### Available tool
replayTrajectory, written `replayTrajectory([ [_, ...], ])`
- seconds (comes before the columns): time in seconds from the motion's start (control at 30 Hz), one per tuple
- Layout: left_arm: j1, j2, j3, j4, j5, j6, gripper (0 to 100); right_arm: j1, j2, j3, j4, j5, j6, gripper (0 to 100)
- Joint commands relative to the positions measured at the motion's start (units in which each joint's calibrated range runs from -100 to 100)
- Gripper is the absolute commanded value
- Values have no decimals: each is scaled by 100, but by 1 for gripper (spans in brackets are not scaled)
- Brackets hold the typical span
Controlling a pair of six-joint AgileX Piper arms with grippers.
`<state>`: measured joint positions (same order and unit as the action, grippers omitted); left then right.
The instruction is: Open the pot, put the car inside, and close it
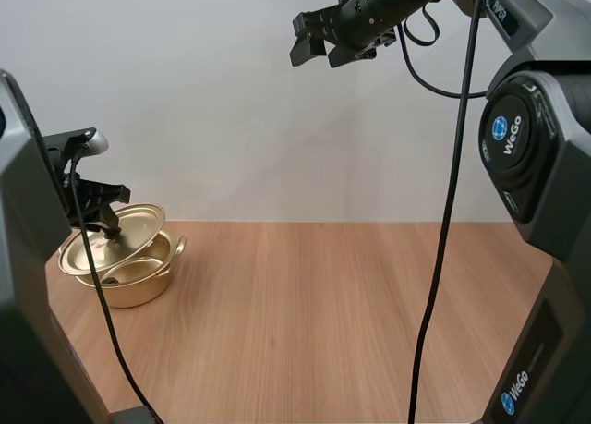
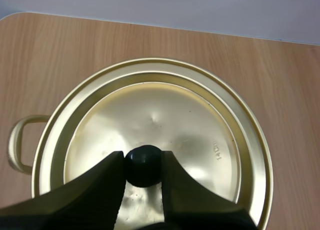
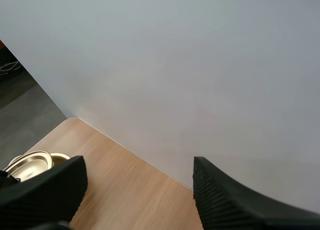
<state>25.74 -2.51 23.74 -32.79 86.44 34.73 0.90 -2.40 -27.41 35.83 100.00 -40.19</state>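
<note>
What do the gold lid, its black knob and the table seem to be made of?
The round gold-coloured lid: thin metal, maybe anodised aluminium; shiny, with a small dent. The small black ball knob: likely plastic, smooth sheen. The light brown tabletop: wood or laminate; straight grain.

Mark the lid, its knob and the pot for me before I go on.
lid (image 2: 190, 120): left wrist view, on its dented gold top face.
knob (image 2: 143, 165): left wrist view, on the middle of the black ball.
pot (image 1: 137, 293): high view, on its front outer wall, under the tilted lid.
</note>
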Motion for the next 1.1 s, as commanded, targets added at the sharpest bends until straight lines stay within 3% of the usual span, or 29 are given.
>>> replayTrajectory([
  [0.0,-1,0,-1,7,-79,45,6,1,-3,2,25,0,-4,100],
  [0.23,-31,0,-1,92,-309,77,6,1,-3,2,60,0,-4,100],
  [0.57,-403,0,-1,205,-486,-160,6,1,-3,2,63,0,-4,100],
  [0.83,-420,165,-1,729,-969,-371,6,1,-3,2,73,0,-4,100],
  [1.07,-420,284,-1,698,-934,-403,6,1,-3,2,73,0,-4,100],
])
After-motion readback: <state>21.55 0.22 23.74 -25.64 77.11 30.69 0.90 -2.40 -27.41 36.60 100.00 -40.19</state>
